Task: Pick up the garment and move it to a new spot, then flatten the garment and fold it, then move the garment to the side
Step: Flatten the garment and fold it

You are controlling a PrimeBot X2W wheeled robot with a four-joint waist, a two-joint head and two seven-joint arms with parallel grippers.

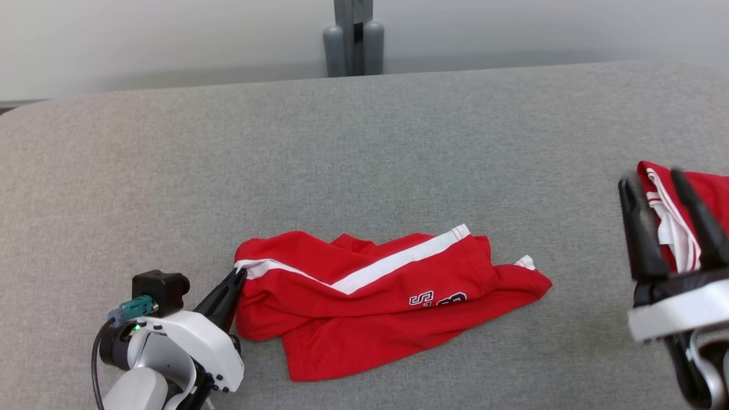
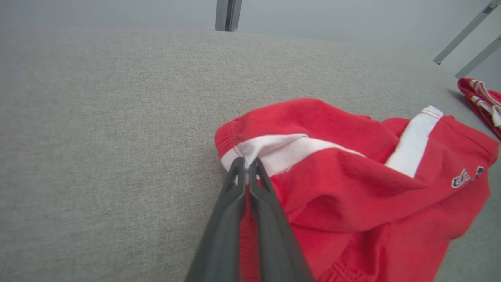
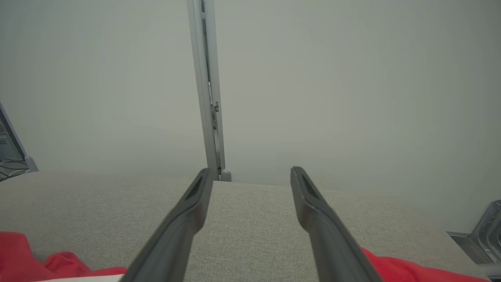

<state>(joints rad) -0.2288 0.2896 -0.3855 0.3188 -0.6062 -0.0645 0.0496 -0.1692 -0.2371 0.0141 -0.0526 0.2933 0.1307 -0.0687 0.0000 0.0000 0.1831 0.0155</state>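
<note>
A pair of red shorts, the garment (image 1: 364,296), lies crumpled and partly doubled over on a grey fabric surface (image 1: 364,142). The left claw (image 1: 239,275) is closed, its two dark fingertips pressed together on the waistband corner where a white stripe (image 1: 398,259) begins. It appears to pinch that edge, and the rest of the cloth trails away from its tips towards the other arm. The right claw (image 1: 652,177) is well apart from the shorts, with its fingers spread wide and nothing between them. It hovers over a second red garment (image 1: 709,193) lying just beneath and beyond its tips. The shorts look placed but not yet flattened, so spreading them seems to be the step in hand. To do it well, the open claw should probably come across to the loose hem end nearest it and close on a single layer at the edge. It should stay clear of the other red piece under it. The two claws could then draw apart low over the surface, so that the folds pull out and the stripe runs straight. Lifting high risks the cloth bunching again.
</note>
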